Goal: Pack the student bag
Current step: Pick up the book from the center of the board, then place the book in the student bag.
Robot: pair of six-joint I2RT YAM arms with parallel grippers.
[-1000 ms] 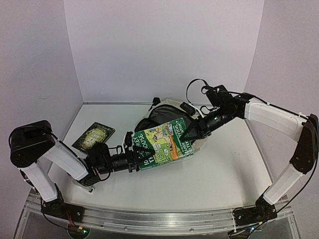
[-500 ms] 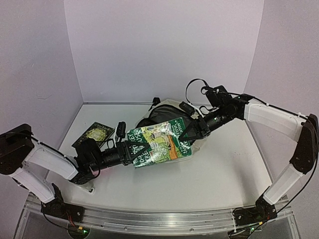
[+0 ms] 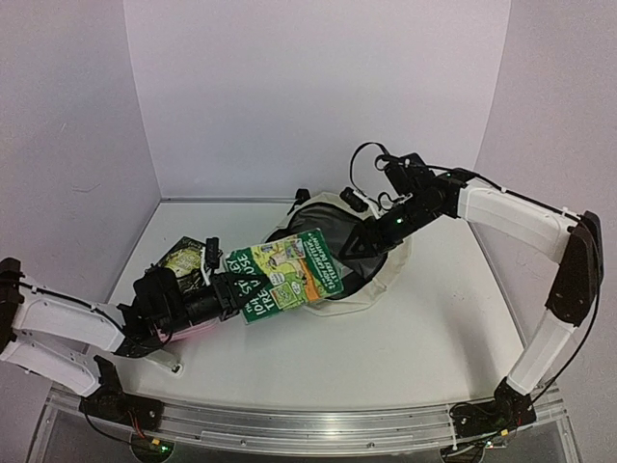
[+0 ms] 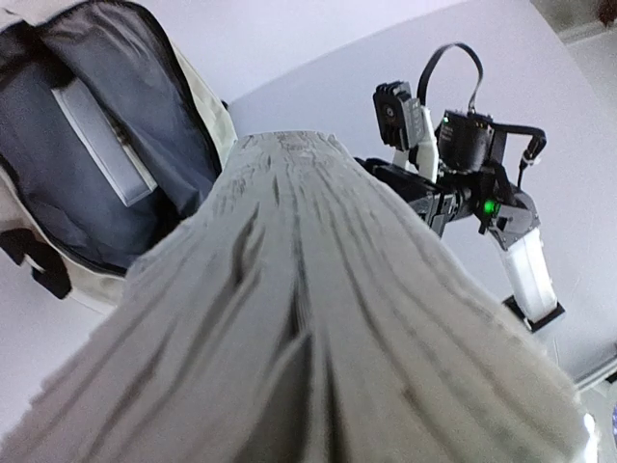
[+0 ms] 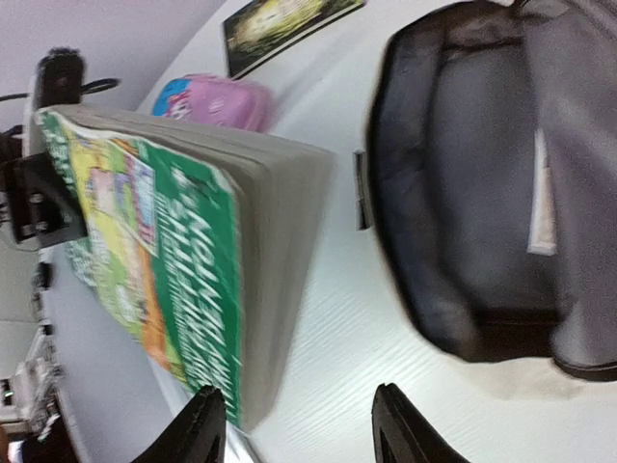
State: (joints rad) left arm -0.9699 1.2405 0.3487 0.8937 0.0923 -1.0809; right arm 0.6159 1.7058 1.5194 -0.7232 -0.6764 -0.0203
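Observation:
The student bag (image 3: 382, 278) lies open in the middle of the table, its grey lining (image 4: 87, 116) facing up. A thick green book (image 3: 292, 273) hangs in front of the bag's mouth, tilted. My left gripper (image 3: 234, 282) is shut on the book's left end; in the left wrist view the page edges (image 4: 308, 318) fill the picture and hide the fingers. My right gripper (image 5: 304, 434) stands open just off the book's (image 5: 164, 222) right end, its fingertips (image 5: 207, 429) clear of the book, beside the bag's opening (image 5: 472, 174).
A small pink pencil case (image 5: 217, 101) lies on the table under the left arm. A dark flat book (image 3: 183, 258) lies at the left behind it. White walls close the table (image 3: 424, 328) at the back and both sides.
My right gripper has opened, let go of the book and drawn back towards the bag. My left gripper has closed on the book and carried it left.

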